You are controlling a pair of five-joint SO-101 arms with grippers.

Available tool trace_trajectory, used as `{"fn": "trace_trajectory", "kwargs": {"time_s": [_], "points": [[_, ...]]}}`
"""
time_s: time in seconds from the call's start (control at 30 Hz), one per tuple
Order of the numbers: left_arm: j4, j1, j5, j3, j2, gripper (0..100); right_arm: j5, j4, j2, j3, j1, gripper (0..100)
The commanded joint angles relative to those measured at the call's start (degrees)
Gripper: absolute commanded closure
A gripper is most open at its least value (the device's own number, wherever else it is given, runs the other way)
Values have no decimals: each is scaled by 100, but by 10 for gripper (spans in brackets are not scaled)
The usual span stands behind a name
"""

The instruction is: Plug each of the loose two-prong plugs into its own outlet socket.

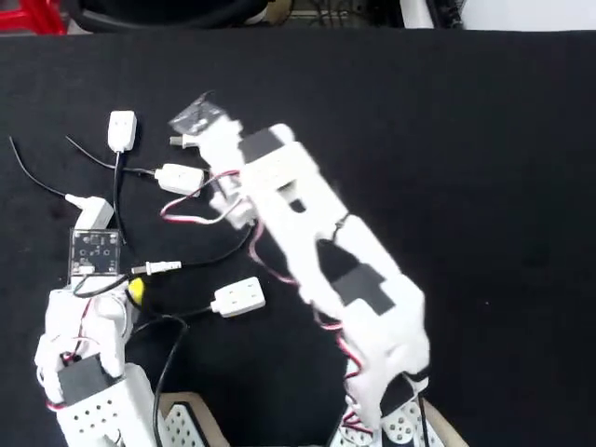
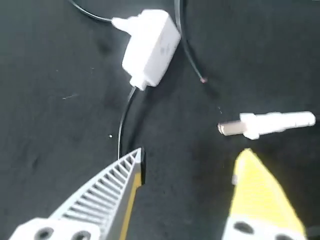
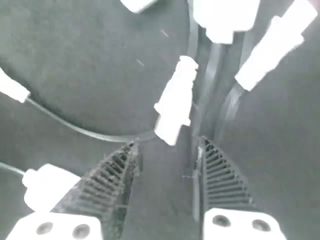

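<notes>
My left gripper [image 2: 190, 157] is open, one finger white [image 2: 117, 177] and one yellow [image 2: 255, 182]. A loose white two-prong plug [image 2: 270, 124] lies just beyond the yellow fingertip, and a white outlet block [image 2: 150, 47] on a black cable lies farther off. In the high view this gripper [image 1: 128, 282] sits at the lower left beside that plug [image 1: 156, 268]. My right gripper [image 3: 165, 150] is open, with a second white plug [image 3: 175, 102] lying just ahead of its fingertips, not held. In the high view the right gripper [image 1: 197, 121] is at the upper left.
Several white outlet blocks lie on the black table [image 1: 466, 140]: one at the far left [image 1: 121, 130], one in the middle [image 1: 182, 177], one by the left arm [image 1: 93, 209], one nearer the front [image 1: 240, 296]. Thin black cables loop between them.
</notes>
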Motion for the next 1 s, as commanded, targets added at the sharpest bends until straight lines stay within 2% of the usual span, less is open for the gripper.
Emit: {"fn": "trace_trajectory", "kwargs": {"time_s": [0.0,0.23,0.33,0.7,0.8,0.87,0.97], "points": [[-26,-84,132,136,-62,777,-44,-202,549,-804,-396,819],[-176,101,114,303,-53,779,158,-62,1842,-2149,-44,819],[-176,75,114,303,-53,779,484,378,2202,-2756,0,819],[-185,110,97,356,-53,779,519,1987,3231,-4391,70,819],[-185,119,-193,382,-53,779,519,2163,3495,-4787,62,822],[-185,127,-255,391,-53,779,484,2189,3635,-5095,70,866],[-185,127,-264,391,-53,779,484,2207,3820,-5464,70,985]]}}
